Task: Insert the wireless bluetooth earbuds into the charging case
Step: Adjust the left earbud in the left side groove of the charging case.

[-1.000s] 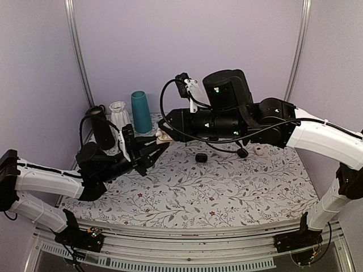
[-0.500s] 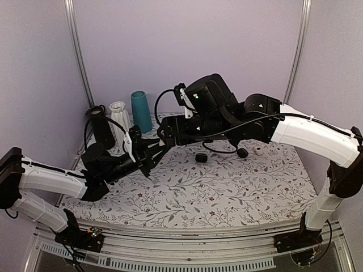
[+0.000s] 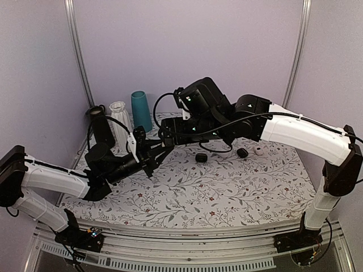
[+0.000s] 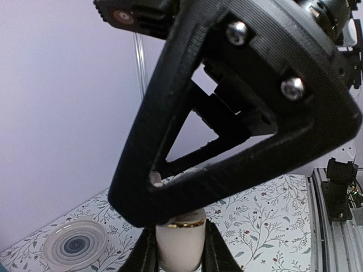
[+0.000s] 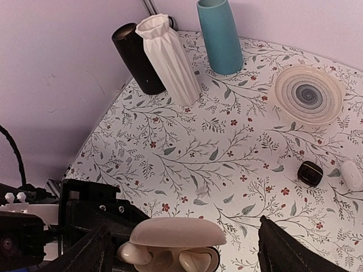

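The left gripper (image 4: 180, 238) was clamped on the charging case (image 5: 178, 233), a finger pressed against each side of the cream shell, and a thin gold band ran across the shell just above them in the left wrist view. The case was held up off the table (image 5: 227, 153) with its lid raised. Two cream earbuds (image 5: 137, 253) showed in the lower half, though whether they sat fully home could not be told. The right gripper (image 5: 182, 249) hung over the case with its fingers spread wide to either side, touching nothing. In the top view both grippers met above the far left part of the floral-patterned table. Further out on the right, a small black rounded piece (image 5: 310, 173) lay just beside a small white piece (image 5: 351, 174), both near a ringed dish (image 5: 309, 93). At the far corner stood a black cylinder (image 5: 136, 56), a white ribbed vase (image 5: 170, 59) just beside it, and a teal vase (image 5: 220, 35)
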{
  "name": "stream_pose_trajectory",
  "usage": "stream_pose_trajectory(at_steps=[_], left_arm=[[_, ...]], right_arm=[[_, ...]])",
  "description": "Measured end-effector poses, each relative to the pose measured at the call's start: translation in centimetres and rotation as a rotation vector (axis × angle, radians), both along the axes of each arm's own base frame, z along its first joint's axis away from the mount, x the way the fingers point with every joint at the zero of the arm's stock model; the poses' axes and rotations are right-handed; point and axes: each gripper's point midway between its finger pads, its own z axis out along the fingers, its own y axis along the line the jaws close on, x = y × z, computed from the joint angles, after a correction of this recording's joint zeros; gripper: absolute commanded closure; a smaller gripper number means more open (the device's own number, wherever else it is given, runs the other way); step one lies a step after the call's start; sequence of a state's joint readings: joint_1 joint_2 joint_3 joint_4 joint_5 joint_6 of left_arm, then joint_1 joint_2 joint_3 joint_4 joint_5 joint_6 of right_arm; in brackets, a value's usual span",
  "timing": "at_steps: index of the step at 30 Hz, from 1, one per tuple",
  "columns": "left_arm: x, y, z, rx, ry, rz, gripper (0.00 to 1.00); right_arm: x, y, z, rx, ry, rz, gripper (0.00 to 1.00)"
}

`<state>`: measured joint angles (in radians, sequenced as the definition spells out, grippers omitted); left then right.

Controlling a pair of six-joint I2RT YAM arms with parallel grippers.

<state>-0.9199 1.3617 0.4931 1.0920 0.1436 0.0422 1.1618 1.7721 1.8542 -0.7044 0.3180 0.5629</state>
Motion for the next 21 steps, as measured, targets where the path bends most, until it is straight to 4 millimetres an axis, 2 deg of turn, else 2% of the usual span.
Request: stream_pose_trajectory(at_steps=[5, 21], left_arm=[[0.00, -0.05, -0.18, 0.007, 0.002, 0.000, 1.00], [0.11, 0.00, -0.22, 0.011, -0.001, 0.008, 1.00]], right_arm=[[-0.02, 0.16, -0.66, -0.014, 0.010, 0.005, 0.12], [0.10, -0.01, -0.99, -0.023, 0.016, 0.000, 0.12]])
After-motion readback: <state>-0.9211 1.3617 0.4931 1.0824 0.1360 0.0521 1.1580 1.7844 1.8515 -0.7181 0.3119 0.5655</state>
